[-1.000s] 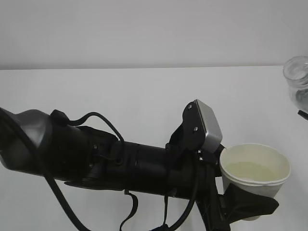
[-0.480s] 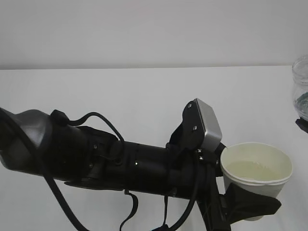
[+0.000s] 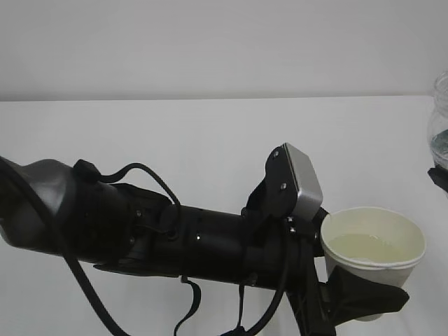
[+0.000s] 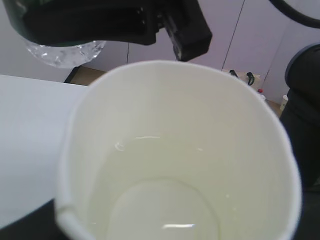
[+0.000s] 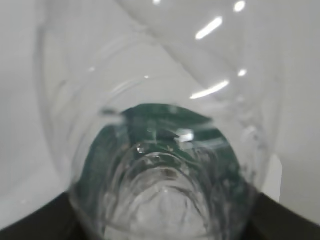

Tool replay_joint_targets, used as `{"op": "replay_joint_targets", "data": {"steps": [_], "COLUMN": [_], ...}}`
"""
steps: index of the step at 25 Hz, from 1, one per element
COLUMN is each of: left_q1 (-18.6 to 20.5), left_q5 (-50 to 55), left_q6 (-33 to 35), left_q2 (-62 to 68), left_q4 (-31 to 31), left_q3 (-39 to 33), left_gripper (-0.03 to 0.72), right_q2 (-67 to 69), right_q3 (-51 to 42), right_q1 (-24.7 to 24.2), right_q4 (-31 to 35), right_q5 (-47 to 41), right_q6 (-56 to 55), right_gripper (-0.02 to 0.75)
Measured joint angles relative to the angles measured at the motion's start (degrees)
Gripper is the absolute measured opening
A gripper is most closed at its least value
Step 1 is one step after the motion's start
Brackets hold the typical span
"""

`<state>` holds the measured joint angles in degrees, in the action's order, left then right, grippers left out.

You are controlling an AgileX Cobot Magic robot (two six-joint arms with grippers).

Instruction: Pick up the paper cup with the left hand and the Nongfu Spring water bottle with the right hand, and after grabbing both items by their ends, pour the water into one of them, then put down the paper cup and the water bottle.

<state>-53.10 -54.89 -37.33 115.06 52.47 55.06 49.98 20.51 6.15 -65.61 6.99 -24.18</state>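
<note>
The white paper cup point(image 3: 372, 245) is held upright above the table, with my left gripper point(image 3: 367, 283) shut on its lower part; one black finger point(image 3: 364, 299) wraps round the base. In the left wrist view the paper cup point(image 4: 175, 150) fills the frame, with clear water point(image 4: 165, 200) in its bottom. The Nongfu Spring water bottle point(image 3: 440, 119) shows only as a clear sliver at the right edge. It appears again as the bottle point(image 4: 65, 52) under my right gripper point(image 4: 115, 22). The right wrist view looks along the bottle point(image 5: 160, 165), green label inside, with the right gripper point(image 5: 160, 227) shut on its end.
The white table point(image 3: 175, 147) stretches back to a plain pale wall. My thick black left arm point(image 3: 140, 231), with loose cables and a silver wrist module point(image 3: 304, 178), crosses the lower half of the exterior view. My black right arm stands at the table.
The bottle has drifted right, almost out of the exterior view. The cup and left arm have hardly moved.
</note>
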Motion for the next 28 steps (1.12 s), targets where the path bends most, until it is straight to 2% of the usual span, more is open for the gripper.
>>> {"op": "replay_joint_targets", "data": {"steps": [14, 28], "left_q1": [0.3, 1.7], "left_q5": [0.0, 0.0], "left_q6": [0.0, 0.0], "left_q2": [0.0, 0.0], "left_q4": [0.0, 0.0], "left_q3": [0.0, 0.0], "left_gripper": [0.463, 0.463], "right_q2": [1.2, 1.9], "right_q3": [-2.1, -3.6], "right_q1": [0.0, 0.0], "right_q4": [3.7, 14.3], "right_q5": [0.5, 5.1], "right_q6": [-0.1, -0.1], "right_gripper": [0.418, 0.418]}}
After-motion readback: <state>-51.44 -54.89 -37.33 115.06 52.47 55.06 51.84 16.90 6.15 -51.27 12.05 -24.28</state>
